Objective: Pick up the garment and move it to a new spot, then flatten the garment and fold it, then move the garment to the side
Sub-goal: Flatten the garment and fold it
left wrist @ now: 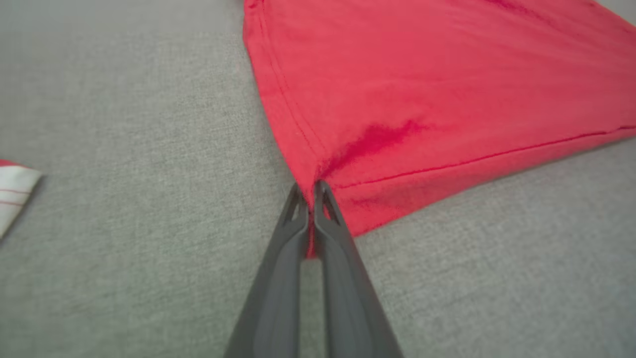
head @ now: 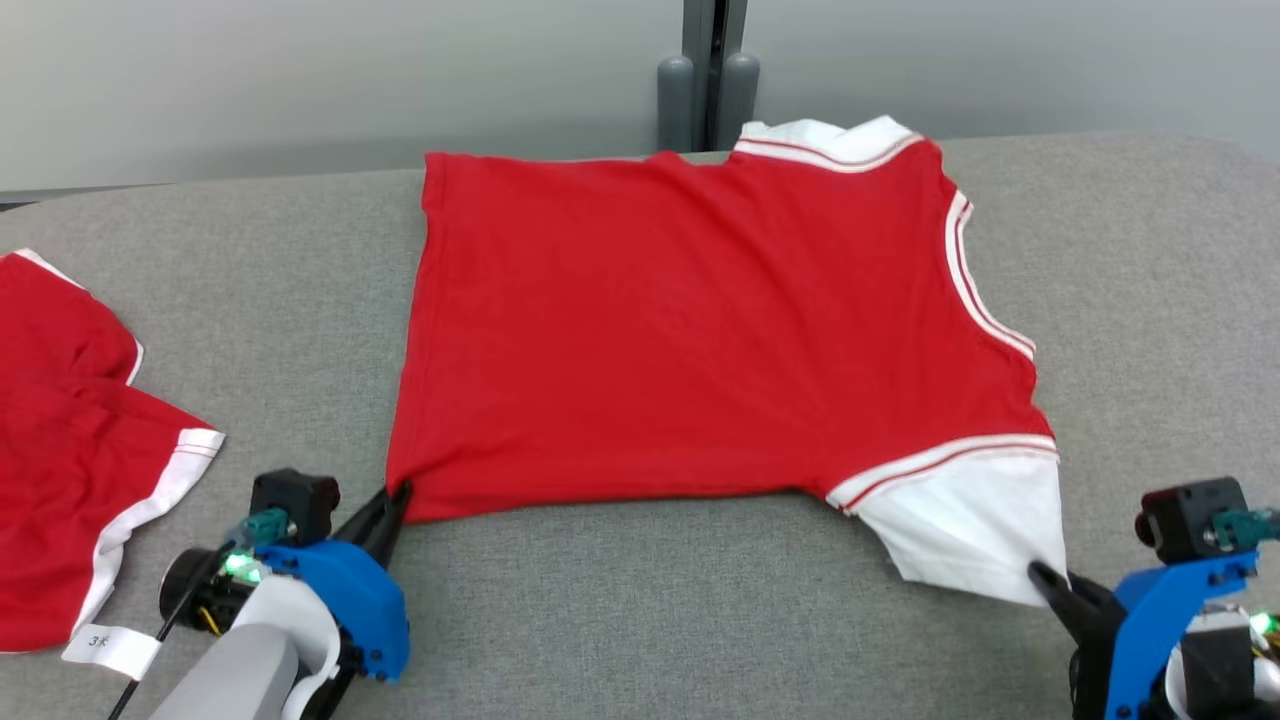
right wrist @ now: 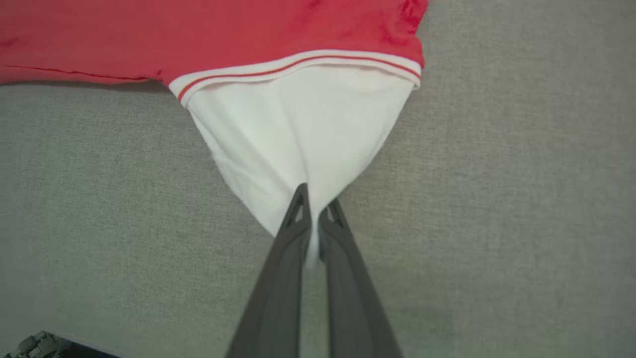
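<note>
You have the red garment (head: 700, 330) lying spread flat on the grey padded table (head: 640, 620), hem toward the robot's left and white-trimmed shoulders toward its right. Your left gripper (head: 395, 497) is pinched tight on the near hem corner, with red cloth caught between its fingers, and your right gripper (head: 1042, 577) is pinched the same way on the tip of the near white sleeve (head: 960, 520). A second red-and-white garment (head: 70, 440) lies well apart, far to the left.
</note>
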Motion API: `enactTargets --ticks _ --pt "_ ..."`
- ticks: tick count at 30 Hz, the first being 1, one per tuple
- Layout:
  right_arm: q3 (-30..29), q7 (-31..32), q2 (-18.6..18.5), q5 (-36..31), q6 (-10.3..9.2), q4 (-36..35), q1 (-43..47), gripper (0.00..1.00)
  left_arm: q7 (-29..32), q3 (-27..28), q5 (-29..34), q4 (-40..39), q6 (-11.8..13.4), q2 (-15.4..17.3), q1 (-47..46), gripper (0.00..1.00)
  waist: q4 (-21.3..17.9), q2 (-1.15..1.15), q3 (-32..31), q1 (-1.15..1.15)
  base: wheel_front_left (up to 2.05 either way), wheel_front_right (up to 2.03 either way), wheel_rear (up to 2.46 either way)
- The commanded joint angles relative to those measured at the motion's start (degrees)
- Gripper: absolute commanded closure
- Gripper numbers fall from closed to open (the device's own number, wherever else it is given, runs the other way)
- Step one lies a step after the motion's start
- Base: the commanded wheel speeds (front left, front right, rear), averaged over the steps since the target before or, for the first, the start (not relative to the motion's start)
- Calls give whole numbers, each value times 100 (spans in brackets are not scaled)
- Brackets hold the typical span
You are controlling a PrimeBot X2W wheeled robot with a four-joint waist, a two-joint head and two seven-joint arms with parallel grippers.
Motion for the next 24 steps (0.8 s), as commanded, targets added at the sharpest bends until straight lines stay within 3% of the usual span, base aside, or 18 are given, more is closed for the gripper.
enactTargets --ticks 1,11,16,24 --pt "-72 132 77 22 -1 -173 190 100 141 -55 -56 -114 -2 84 125 100 3 0 -42 1 0 0 0" --pt "-450 1184 465 79 -1 -1210 1187 100 1665 -206 -342 -1645 200 956 951 100 19 0 -87 1 0 0 0" --pt "-715 1167 559 46 -1 -1582 1283 100 2466 -154 -660 -2782 453 1355 1365 100 -8 0 -39 1 0 0 0" --pt "-311 770 -40 188 -1 -1407 216 100 3493 216 -1458 -3987 721 1627 1174 100 -153 0 114 1 0 0 0"
